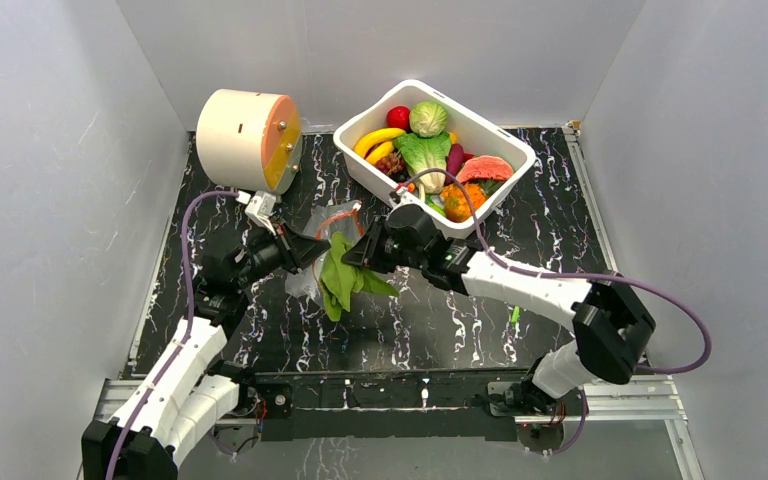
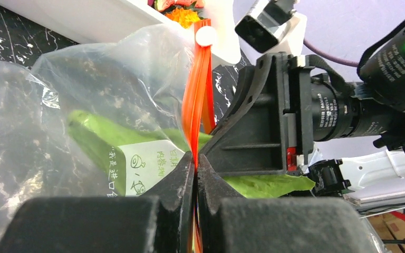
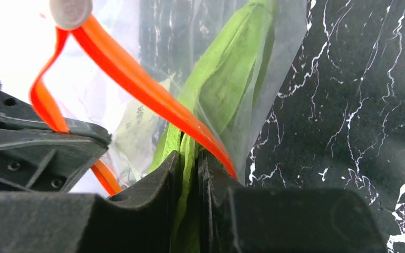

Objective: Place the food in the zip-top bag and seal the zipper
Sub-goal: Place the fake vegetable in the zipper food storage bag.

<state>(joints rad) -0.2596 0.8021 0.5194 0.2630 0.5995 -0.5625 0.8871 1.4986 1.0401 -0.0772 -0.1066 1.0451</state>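
Observation:
The clear zip-top bag [image 1: 305, 282] is held up between my two grippers over the black marble table. My left gripper [image 1: 310, 250] is shut on the bag's orange-red zipper strip [image 2: 194, 105], with the strip pinched between its fingertips [image 2: 196, 161]. My right gripper [image 1: 355, 250] is shut on a green leafy green [image 1: 340, 282]. In the right wrist view the leaf [image 3: 227, 79] reaches from the jaws [image 3: 190, 155] in behind the clear plastic, beside the zipper [image 3: 137, 79]. The white slider [image 3: 70, 10] sits at the strip's end. The leaf also shows through the bag [image 2: 105, 137].
A white tub [image 1: 360, 165] at the back holds a banana [image 1: 380, 138], a cabbage [image 1: 428, 118], a red ball [image 1: 398, 117], a watermelon slice [image 1: 485, 168] and other food. A cream cylinder with an orange face [image 1: 245, 138] lies at the back left. Grey walls enclose the table.

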